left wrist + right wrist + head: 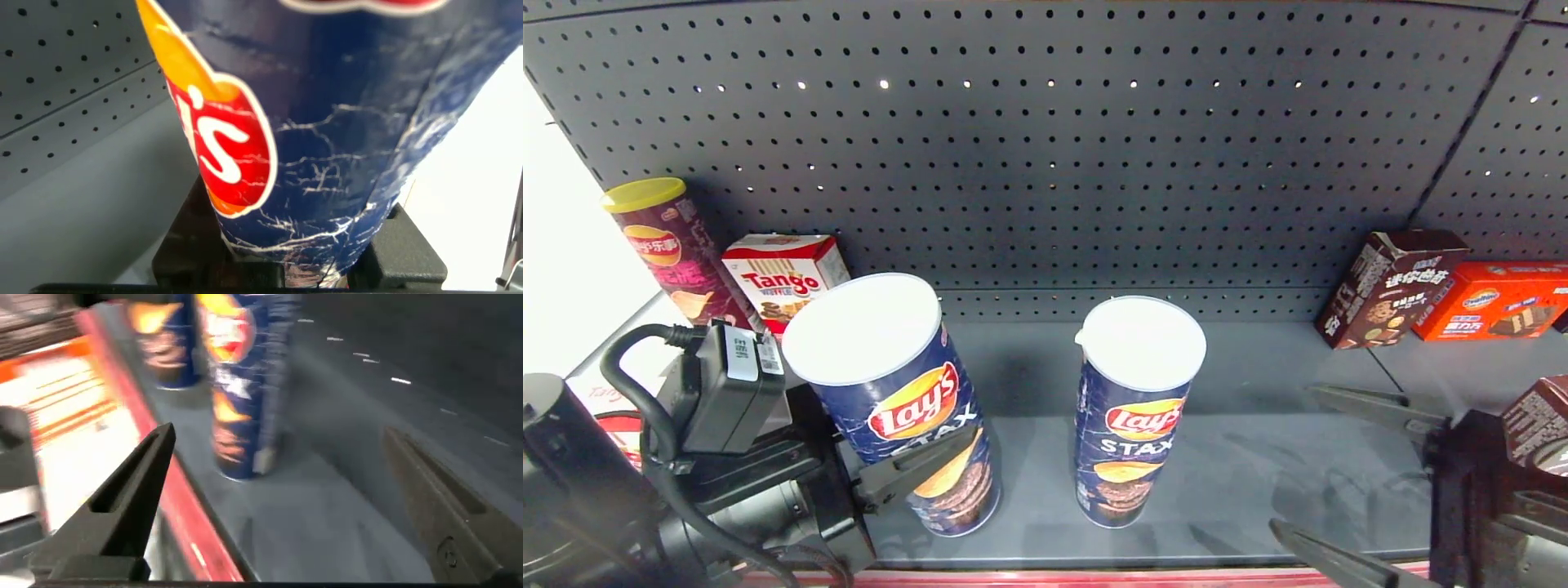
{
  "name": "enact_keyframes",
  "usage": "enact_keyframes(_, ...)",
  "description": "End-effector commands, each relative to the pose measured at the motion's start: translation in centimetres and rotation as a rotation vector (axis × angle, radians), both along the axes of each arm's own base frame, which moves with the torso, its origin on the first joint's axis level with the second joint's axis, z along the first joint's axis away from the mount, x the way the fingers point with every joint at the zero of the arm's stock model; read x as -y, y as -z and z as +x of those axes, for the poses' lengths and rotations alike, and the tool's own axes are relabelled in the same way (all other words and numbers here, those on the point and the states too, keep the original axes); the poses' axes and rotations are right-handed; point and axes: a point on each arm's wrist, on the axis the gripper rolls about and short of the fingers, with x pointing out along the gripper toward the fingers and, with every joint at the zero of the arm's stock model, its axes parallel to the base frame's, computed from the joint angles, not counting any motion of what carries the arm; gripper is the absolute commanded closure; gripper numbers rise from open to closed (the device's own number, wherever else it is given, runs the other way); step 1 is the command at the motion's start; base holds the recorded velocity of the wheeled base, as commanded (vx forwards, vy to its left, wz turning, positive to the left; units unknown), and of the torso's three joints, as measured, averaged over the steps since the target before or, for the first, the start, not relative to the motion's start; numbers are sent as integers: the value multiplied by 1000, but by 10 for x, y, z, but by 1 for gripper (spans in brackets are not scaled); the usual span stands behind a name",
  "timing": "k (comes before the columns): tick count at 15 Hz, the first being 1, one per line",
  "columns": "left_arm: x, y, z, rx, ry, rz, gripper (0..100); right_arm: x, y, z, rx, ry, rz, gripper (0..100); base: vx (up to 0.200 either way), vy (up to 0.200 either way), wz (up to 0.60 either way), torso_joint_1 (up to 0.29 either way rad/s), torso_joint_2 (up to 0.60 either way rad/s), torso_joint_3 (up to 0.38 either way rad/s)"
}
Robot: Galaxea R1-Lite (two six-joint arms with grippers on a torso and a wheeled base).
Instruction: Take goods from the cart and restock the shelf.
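The left gripper (907, 478) is clamping a blue chip can (890, 400) around its lower half, one finger (919, 464) lying across the front of the label; the can is sitting upright with a slight lean, its base right down at the shelf (1258, 474) near the red front edge (1094, 576), though I can't tell if it's actually resting there; from the left wrist the can (327, 147) is towering straight up out of the jaws. A second blue chip can (1137, 408) is standing free just beside the held one, on the side toward the right gripper (1347, 482); that gripper is hanging over the front of the shelf with its fingers spread wide, gripping nothing. Out past the left gripper, against the pegboard (1045, 147), a maroon chip can (666, 245) with a yellow lid is leaning next to a wafer box (788, 278); beyond the right gripper a brown chocolate box (1388, 286) and an orange box (1494, 298) are sitting at the back.
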Motion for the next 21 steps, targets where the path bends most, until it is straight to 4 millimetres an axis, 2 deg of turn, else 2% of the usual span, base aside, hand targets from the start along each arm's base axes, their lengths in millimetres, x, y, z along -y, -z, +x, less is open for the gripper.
enact_keyframes(1,-1,-2,-1,9,0,-5,100,21,-12,-24,74,69,65,0,0,0,0,0,0,0)
enact_keyframes(2,-1,-2,-2,10,0,-5,100,32,-12,-37,76,116,73,0,0,0,0,0,0,0)
enact_keyframes(5,-1,-3,-1,13,0,-7,100,67,11,-77,58,226,81,0,0,0,0,0,0,0)
enact_keyframes(6,-1,-2,-1,10,1,-4,100,74,18,-85,44,243,94,0,0,0,0,0,0,0)
enact_keyframes(9,-1,-2,-3,15,3,0,100,93,56,-105,-34,382,66,0,0,0,0,0,0,0)
enact_keyframes(13,-2,-5,-6,30,-45,-9,100,106,102,-124,-105,498,42,0,0,0,0,0,0,0)
enact_keyframes(15,-2,-4,-7,26,-45,-6,100,108,105,-129,-122,526,67,0,0,0,0,0,0,0)
enact_keyframes(18,-5,-2,-11,19,-43,-8,100,102,105,-131,-172,860,136,0,0,0,0,0,0,0)
enact_keyframes(21,-4,-3,-10,23,-37,-11,100,96,105,-131,-158,974,161,0,0,0,0,0,0,0)
